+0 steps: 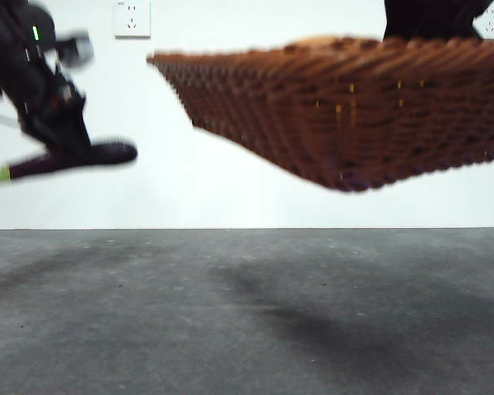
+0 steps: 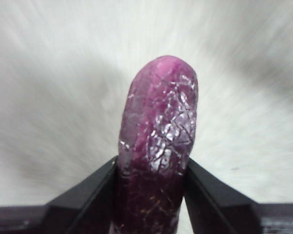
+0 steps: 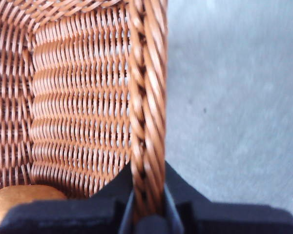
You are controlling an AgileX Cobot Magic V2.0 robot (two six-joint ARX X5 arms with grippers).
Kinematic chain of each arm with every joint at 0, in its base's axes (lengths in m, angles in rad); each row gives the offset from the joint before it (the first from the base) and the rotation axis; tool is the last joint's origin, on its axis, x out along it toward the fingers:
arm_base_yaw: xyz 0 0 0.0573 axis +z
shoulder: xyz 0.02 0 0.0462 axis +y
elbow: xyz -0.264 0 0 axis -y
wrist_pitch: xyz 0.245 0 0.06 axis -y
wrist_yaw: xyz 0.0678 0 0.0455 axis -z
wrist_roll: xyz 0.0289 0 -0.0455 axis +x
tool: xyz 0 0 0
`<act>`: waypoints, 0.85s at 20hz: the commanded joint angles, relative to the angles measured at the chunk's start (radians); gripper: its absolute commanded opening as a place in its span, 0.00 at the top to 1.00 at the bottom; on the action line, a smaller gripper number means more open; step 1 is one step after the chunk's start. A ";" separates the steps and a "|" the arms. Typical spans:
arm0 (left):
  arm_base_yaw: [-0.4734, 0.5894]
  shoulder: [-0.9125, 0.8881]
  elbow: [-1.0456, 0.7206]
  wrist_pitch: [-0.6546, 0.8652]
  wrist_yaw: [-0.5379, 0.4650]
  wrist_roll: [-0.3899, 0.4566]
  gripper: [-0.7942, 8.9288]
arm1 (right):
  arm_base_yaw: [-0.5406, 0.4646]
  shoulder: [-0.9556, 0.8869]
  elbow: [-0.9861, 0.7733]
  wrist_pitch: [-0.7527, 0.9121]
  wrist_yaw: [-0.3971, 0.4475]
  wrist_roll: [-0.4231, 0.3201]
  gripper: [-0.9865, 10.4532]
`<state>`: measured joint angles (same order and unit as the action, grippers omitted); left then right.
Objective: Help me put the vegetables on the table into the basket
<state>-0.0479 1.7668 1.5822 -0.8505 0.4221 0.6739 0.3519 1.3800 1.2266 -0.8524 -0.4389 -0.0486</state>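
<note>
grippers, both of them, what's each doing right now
left gripper: shut on the slim dark purple eggplant, in the air.
right gripper: shut on the reddish-brown woven wicker basket rim, lifted.

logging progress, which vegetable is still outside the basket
The purple eggplant, clamped in the left gripper in mid-air. The only other visible vegetable, orange-brown, lies inside the lifted basket.

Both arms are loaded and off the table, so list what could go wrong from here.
1. The right gripper holds the basket by one rim only. It hangs tilted above the table, so the potato inside could roll or spill.
2. The left gripper pinches the eggplant near the middle, well clear of the table. If it slips, it will likely fall outside the basket.
3. The eggplant is off to the basket's side, so closing in risks knocking the rim.
</note>
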 commanded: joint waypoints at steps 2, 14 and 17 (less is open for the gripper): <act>-0.034 -0.189 -0.003 -0.074 0.012 0.043 0.92 | 0.002 0.105 0.003 0.016 -0.050 0.018 0.92; -0.711 -0.290 -0.003 -0.268 -0.251 0.214 0.93 | 0.137 0.220 0.003 0.036 -0.156 -0.008 0.92; -0.756 -0.191 -0.003 -0.296 -0.251 0.225 0.93 | 0.152 0.220 0.003 0.029 -0.156 -0.008 0.92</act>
<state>-0.7963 1.5642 1.5852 -1.1500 0.1673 0.8890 0.4973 1.5993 1.2263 -0.8375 -0.5625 -0.0677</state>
